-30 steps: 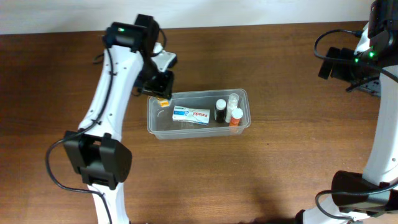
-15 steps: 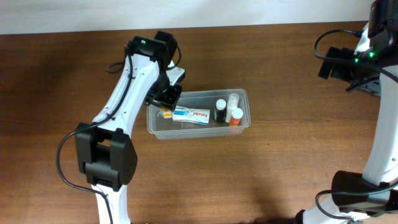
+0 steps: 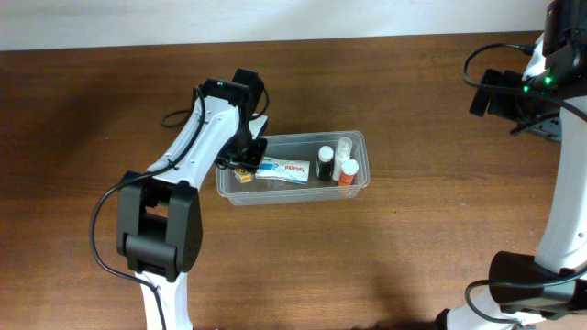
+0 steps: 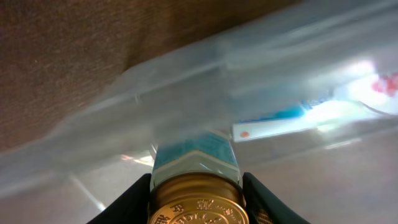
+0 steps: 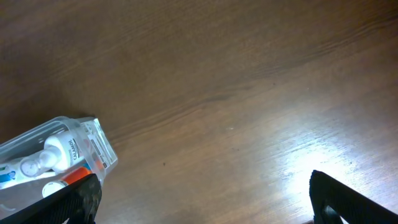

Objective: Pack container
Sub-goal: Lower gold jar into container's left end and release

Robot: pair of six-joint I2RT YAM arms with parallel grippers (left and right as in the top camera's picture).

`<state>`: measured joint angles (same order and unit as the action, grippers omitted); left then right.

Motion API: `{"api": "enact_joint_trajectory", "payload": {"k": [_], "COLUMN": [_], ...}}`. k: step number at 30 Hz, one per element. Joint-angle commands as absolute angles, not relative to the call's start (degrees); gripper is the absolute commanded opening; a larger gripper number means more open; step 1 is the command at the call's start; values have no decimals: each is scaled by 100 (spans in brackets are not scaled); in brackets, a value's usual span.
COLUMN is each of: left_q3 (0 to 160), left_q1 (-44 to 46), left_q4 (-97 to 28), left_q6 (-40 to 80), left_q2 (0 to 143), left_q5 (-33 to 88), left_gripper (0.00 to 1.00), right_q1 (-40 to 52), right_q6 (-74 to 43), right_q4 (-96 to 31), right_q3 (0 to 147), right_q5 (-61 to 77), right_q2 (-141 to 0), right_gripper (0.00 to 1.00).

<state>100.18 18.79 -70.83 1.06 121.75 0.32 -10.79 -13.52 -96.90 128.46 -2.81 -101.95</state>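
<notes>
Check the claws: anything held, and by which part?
Left claw grips a small gold-capped bottle at its cap end, at the left end of the container. Right claw open, empty.

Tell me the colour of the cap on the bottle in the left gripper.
Gold. The cap shows best in the left wrist view.

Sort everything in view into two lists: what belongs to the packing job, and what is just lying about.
Job in hand: container; box, black bottle, pale bottle and orange bottle inside it; gold-capped bottle in the left gripper.
Idle: right gripper, open, away from the container; wooden table.
</notes>
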Motion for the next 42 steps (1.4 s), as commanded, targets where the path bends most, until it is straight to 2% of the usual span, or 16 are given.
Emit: {"api": "enact_joint_trajectory", "payload": {"k": [1, 9, 13, 20, 24, 29, 42], "left_q3": [9924, 9924, 9924, 9924, 10022, 10455, 10908], "left_q1": [1859, 1859, 1859, 1859, 1859, 1872, 1876], "left_q4": [-6956, -6720, -6724, -6720, -6853, -7244, -7771], "left_q6": [447, 624, 622, 622, 624, 624, 624], "left_q2": [12204, 12204, 12204, 12204, 12202, 12116, 10877], "left_q5": [-137, -134, -134, -134, -130, -134, 82], "left_gripper": [45, 45, 54, 58, 73, 99, 99], "right_q1": [-1096, -1096, -1096, -1096, -1096, -1096, -1096], "right_q6": [-1400, -1400, -1400, -1400, -1400, -1400, -1400], "right_q4": [-9690, -9690, -9690, -9690, -9690, -9688, -9690], "right_q3": [12879, 12879, 12879, 12879, 12879, 12879, 12879], "right_q5": [-351, -349, -351, -351, -351, -351, -351], "right_q2": [-10162, -10162, -10162, -10162, -10162, -10162, -10162], "right_gripper": [98, 98, 98, 98, 98, 98, 98]}}
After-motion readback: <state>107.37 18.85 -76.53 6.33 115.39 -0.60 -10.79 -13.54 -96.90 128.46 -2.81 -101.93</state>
